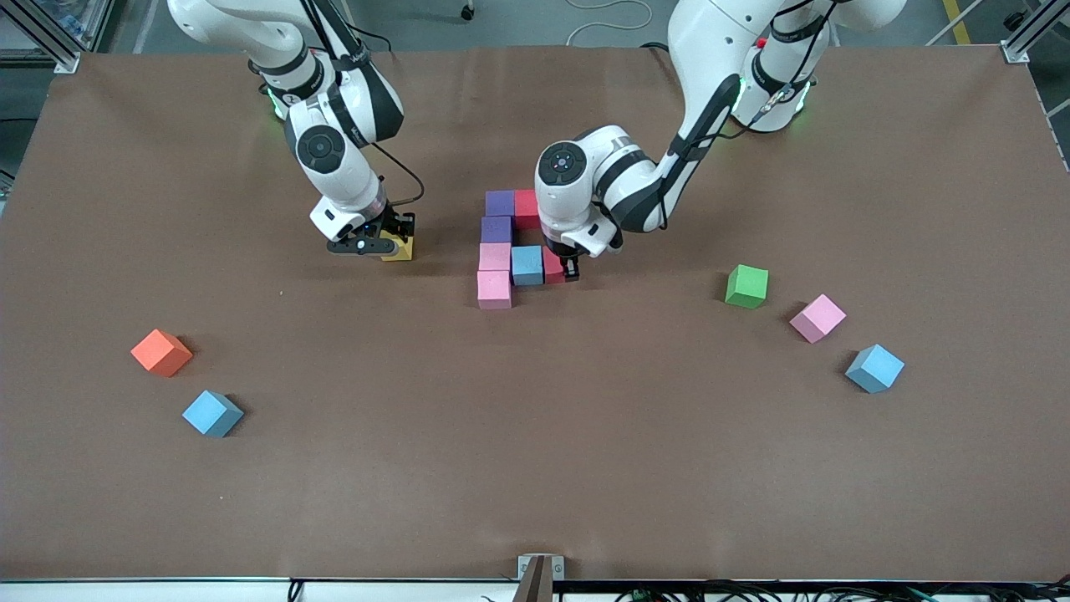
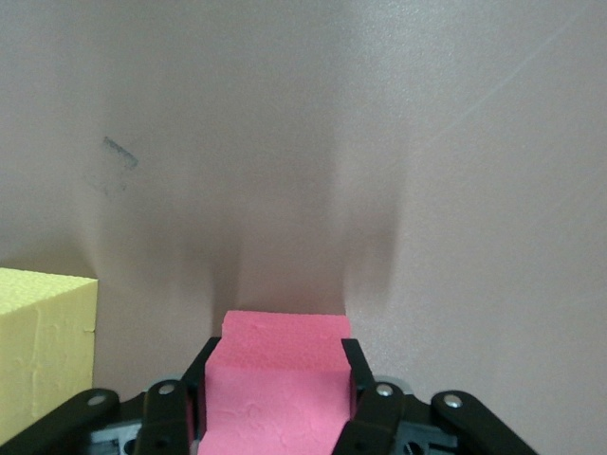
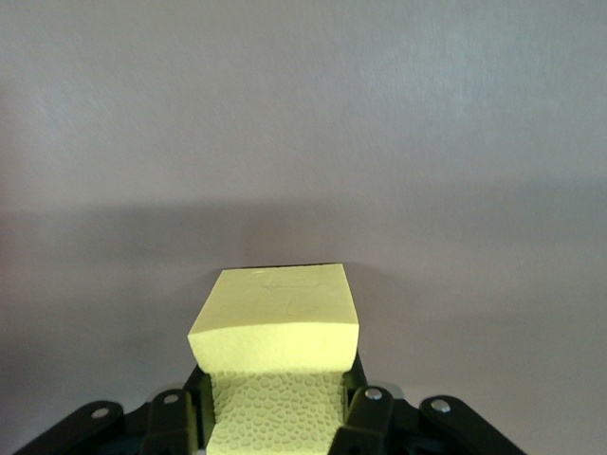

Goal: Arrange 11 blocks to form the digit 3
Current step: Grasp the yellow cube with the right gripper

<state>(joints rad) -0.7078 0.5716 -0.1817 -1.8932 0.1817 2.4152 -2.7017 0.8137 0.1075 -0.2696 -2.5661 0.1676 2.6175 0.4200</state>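
Counting from the front camera's edge toward the robots, we take the half-built digit 3 [image 1: 512, 251] at the middle of the tabletop [image 1: 535, 468] as our landmark. Nearest to the camera, and well apart from the digit toward the right arm's end, lie a blue cube [image 1: 212, 413] and the orange cube [image 1: 161, 352], which is no part of the job. Toward the left arm's end, also nearer the camera than the digit, sit another blue cube [image 1: 874, 368], a loose pink cube [image 1: 817, 318] and the green cube [image 1: 746, 286], all still to be fetched. The digit itself shows, as far as we can see, seven cubes touching: two pink ones [image 1: 494, 273] and two purple ones [image 1: 498, 216] stacked as the column, a red cube [image 1: 527, 206] beside the farthest purple one, and a light blue cube [image 1: 527, 265] starting the middle bar. At the end of that bar the left gripper [image 1: 570, 269] is down with its fingers [image 2: 365, 389] pinching a second red cube [image 1: 552, 267], just beside the light blue one; whether it rests on the tabletop we cannot tell. Toward the right arm's end from the digit, the right gripper [image 1: 364, 245] has its fingers pinching a yellow cube [image 3: 280, 332]. We judge the work a little past halfway, with about four cubes still to add.
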